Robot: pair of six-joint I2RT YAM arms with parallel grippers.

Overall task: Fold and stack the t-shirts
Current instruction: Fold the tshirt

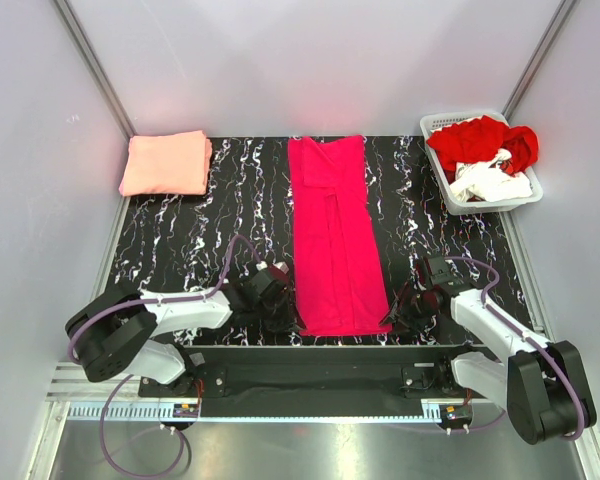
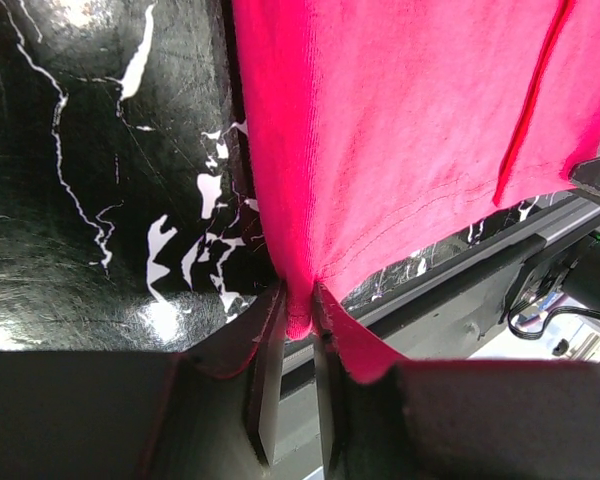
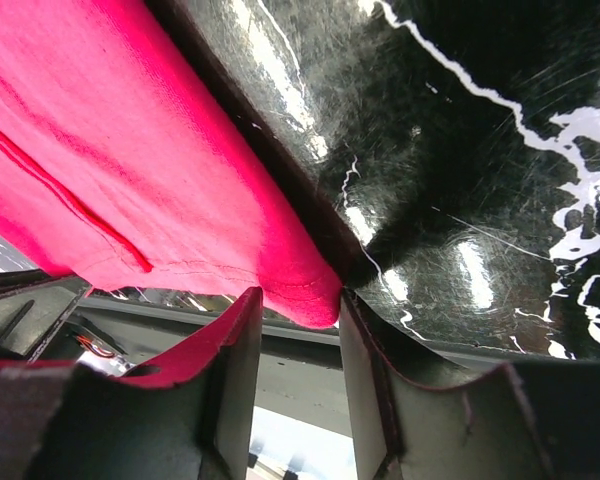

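**Near left corner pinched, right fingers still closing for the crosswise fold**

Your magenta t-shirt (image 1: 332, 240) lies in the middle of the black marbled surface (image 1: 190, 250) as a long narrow strip. Its sides are turned in, and a lengthwise crease shows down the panel. It runs from the far edge to the near edge.

Your left fingers (image 2: 265, 370) are clenched on the near left corner, with the hem squeezed into a thin sliver between them. Your right fingers (image 3: 230, 360) sit wider apart. The near right corner fills the gap between them and the hem rides up off the surface, but that side is not grasped yet.

Holding both near corners level will probably let you carry the hem toward the collar without skewing the strip. The cloth looks smooth, with only faint ripples near the fingers.

A folded salmon-pink t-shirt (image 1: 165, 163) waits at the far left, likely the stack's base. A red t-shirt (image 1: 475, 140) and a white t-shirt (image 1: 492, 182) lie crumpled in the basket (image 1: 435, 122) at the far right.
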